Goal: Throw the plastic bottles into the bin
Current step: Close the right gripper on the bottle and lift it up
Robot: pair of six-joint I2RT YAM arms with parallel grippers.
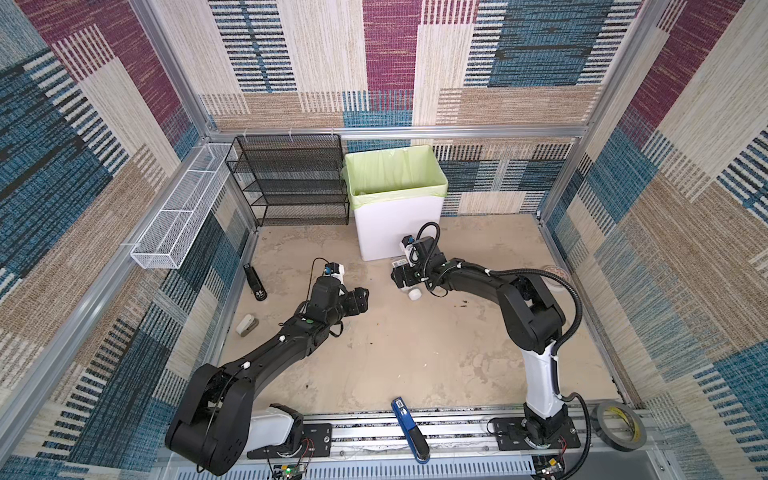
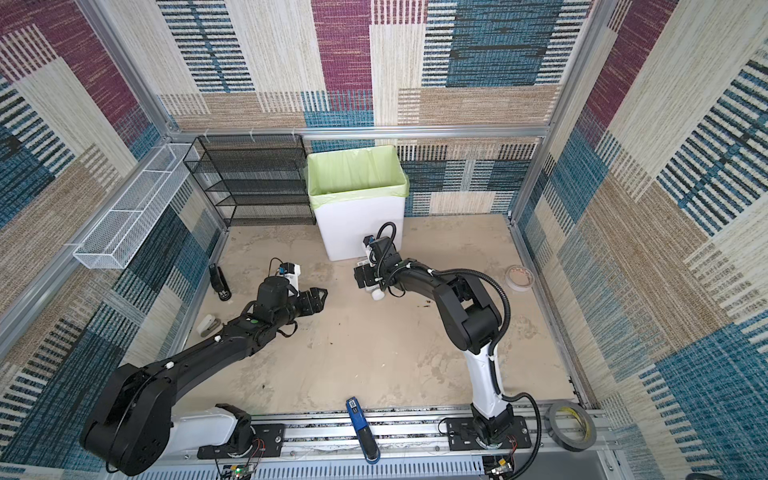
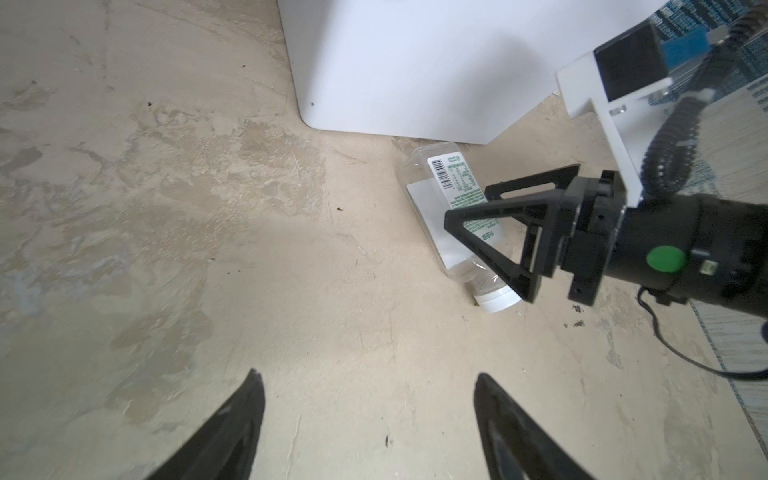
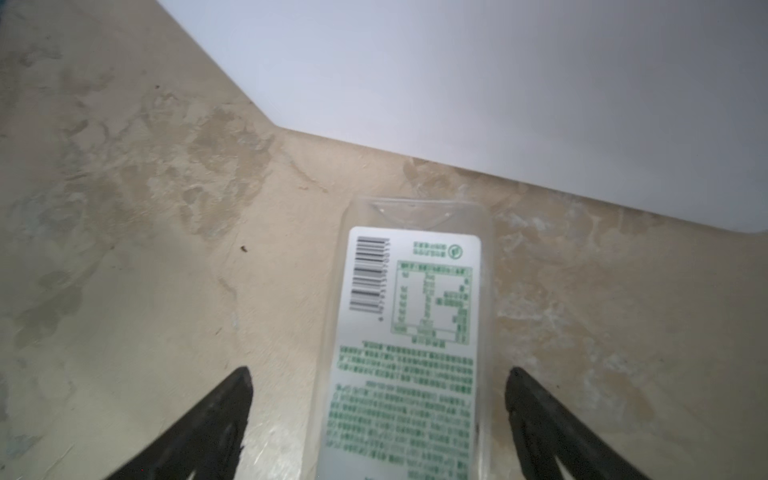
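Observation:
One of the plastic bottles (image 4: 411, 332) lies flat on the table just in front of the bin (image 1: 397, 232). It is clear, with a white green-printed label and a white cap (image 1: 414, 294). My right gripper (image 4: 379, 370) is open and low over it, one finger on each side of the body, not closed on it. In the left wrist view the bottle (image 3: 451, 183) shows under the right gripper (image 3: 465, 203), near the bin's white wall (image 3: 415, 62). My left gripper (image 3: 369, 374) is open over bare table, left of the bottle in both top views (image 1: 360, 300) (image 2: 318, 297).
A black mesh rack (image 1: 291, 178) stands left of the bin, and a white wire basket (image 1: 183, 212) hangs on the left wall. A black stapler (image 1: 254, 282) and a small white object (image 1: 246, 325) lie at the left; a blue stapler (image 1: 409, 428) at the front; tape rolls (image 1: 619, 426) (image 1: 555, 276) at the right.

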